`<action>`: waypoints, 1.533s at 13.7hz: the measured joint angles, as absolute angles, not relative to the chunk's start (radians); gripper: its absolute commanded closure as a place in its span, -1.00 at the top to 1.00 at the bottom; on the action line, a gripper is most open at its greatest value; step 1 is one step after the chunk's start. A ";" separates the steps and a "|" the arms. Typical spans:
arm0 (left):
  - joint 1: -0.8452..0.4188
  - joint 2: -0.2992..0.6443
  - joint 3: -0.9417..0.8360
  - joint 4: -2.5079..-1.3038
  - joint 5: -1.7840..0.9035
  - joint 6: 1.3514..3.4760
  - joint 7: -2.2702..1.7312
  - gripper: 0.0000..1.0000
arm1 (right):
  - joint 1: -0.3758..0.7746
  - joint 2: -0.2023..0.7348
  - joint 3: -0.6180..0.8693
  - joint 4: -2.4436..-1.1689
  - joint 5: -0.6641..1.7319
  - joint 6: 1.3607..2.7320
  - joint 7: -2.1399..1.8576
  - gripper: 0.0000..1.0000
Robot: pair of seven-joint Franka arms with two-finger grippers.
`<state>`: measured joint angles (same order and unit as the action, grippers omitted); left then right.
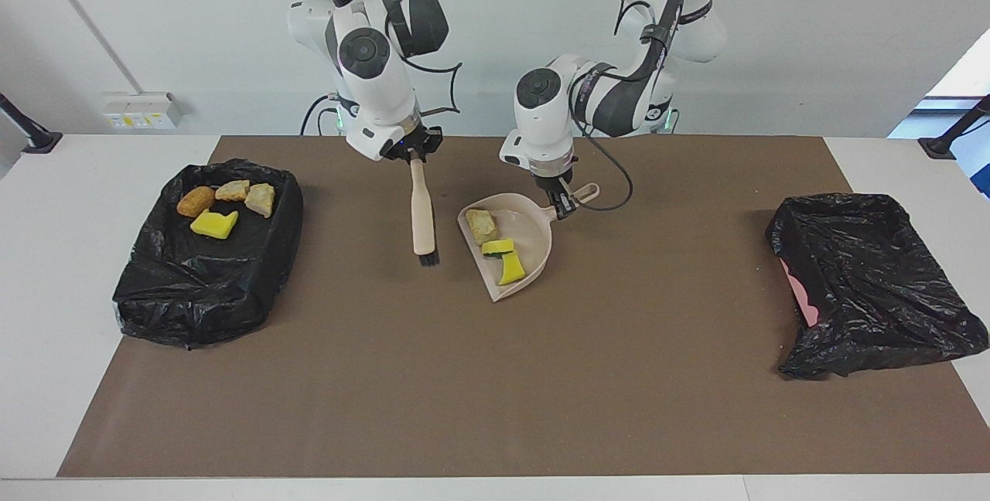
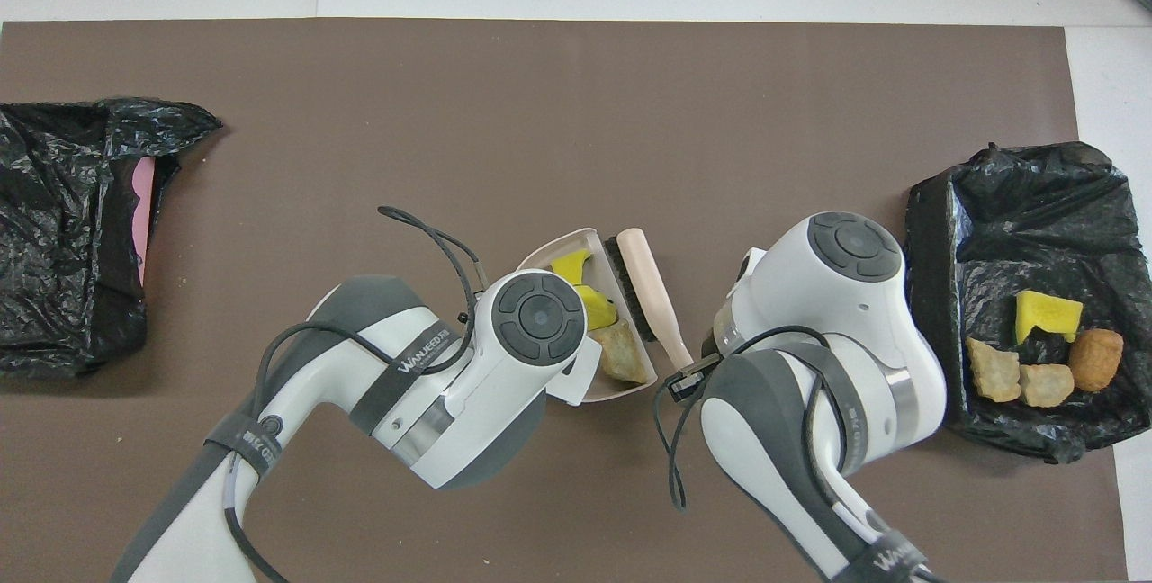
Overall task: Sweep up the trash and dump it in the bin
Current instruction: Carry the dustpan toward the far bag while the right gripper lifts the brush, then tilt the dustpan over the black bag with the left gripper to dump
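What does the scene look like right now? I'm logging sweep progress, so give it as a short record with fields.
left gripper: shut on the dustpan handle
right gripper: shut on the brush, held bristles down over the mat
dustpan contents: beige foam chunk, two yellow sponge pieces
bin toward the right arm's end: four scraps inside
bin toward the left arm's end: no scraps visible
loose trash on mat: none seen
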<state>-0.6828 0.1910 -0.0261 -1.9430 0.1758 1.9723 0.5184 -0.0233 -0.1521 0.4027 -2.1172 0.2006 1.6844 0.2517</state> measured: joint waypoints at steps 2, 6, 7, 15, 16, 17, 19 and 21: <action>-0.656 0.179 -0.014 -1.942 0.215 1.977 0.570 -1.00 | 0.012 -0.196 0.409 -2.168 0.197 1.685 0.301 -1.00; -0.527 0.117 -0.005 -1.942 0.218 1.978 0.777 -1.00 | 0.056 -0.263 0.412 -2.264 0.200 1.703 0.327 -1.00; -0.488 0.097 -0.004 -1.943 0.219 1.978 0.839 -1.00 | 0.071 -0.268 0.412 -2.272 0.205 1.710 0.345 -1.00; -0.085 -0.041 0.002 -1.946 0.210 1.975 1.403 -1.00 | 0.400 -0.123 0.419 -2.340 0.217 2.031 0.736 -1.00; -0.020 -0.047 0.004 -1.945 0.203 1.975 1.463 -1.00 | 0.428 -0.093 0.418 -2.344 0.217 2.067 0.747 -1.00; 0.045 -0.050 0.006 -1.945 0.195 1.975 1.510 -1.00 | 0.457 -0.066 0.418 -2.350 0.215 2.095 0.757 -1.00; 0.153 -0.051 0.009 -1.943 0.191 1.979 1.546 -1.00 | 0.482 -0.044 0.419 -2.362 0.212 2.104 0.760 -1.00; 0.243 -0.051 0.010 -1.932 0.190 1.991 1.553 -1.00 | 0.483 -0.050 0.418 -2.367 0.211 2.100 0.760 -1.00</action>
<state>0.2427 -0.0511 0.0095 -1.9318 0.1898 1.9907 1.5528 0.4834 -0.0502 0.4181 -2.3666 0.2107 2.0997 0.7605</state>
